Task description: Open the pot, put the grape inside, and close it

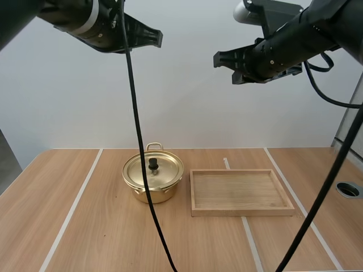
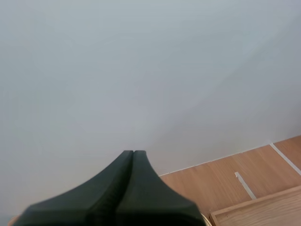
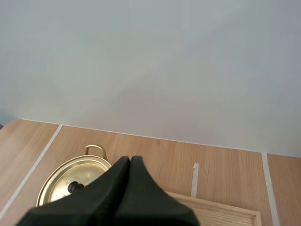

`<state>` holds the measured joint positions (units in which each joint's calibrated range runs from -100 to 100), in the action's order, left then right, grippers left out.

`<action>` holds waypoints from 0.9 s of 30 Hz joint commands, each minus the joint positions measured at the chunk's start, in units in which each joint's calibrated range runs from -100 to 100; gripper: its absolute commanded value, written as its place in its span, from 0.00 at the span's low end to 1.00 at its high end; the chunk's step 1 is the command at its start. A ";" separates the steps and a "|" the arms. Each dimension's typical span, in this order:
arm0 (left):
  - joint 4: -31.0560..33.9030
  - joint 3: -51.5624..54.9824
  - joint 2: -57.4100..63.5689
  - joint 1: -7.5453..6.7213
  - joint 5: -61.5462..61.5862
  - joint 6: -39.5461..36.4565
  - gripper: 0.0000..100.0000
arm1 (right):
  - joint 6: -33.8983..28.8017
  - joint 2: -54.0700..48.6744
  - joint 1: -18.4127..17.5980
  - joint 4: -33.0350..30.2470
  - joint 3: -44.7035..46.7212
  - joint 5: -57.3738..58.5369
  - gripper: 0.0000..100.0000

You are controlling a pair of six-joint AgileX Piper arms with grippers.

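The golden pot (image 1: 153, 186) stands at the centre of the frame on the bench (image 1: 85, 226), its lid (image 1: 161, 169) on, with the wooden tray (image 1: 244, 212) just beside it to the right. The left hand (image 1: 159, 38), at the upper left, and the right hand (image 1: 218, 59), at the upper right, are both clenched on nothing.

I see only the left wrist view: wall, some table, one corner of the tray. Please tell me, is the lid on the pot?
Observer: Yes, the lid sits on the pot, closed.
Operator: Where does it stand?
Observer: On the left side of the wooden tray, close but not touching.
Operator: And my other arm?
Observer: The right gripper has its jaws shut on nothing, pointing toward the pot.
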<state>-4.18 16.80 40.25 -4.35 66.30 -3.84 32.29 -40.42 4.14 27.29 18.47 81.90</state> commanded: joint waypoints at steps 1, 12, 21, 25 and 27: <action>1.82 5.98 3.51 -0.05 -7.37 -3.38 0.00 | -0.30 -3.15 0.27 1.35 1.17 -1.59 0.00; 5.99 28.17 20.45 -0.05 -18.85 -6.56 0.00 | 4.20 -18.50 0.27 1.17 25.66 -14.77 0.00; 12.22 38.23 35.94 -0.05 -18.74 -10.36 0.00 | 4.97 -32.37 0.27 1.17 33.57 -15.01 0.00; 12.30 42.59 43.32 -0.05 -18.14 -11.85 0.00 | 4.97 -37.66 0.27 0.75 37.08 -15.01 0.00; 12.30 45.27 46.40 -0.05 -18.71 -11.93 0.00 | 4.97 -38.97 0.27 0.48 39.18 -15.01 0.00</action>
<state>7.27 59.48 83.65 -4.35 49.04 -14.66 36.67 -77.75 4.14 28.21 55.80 67.53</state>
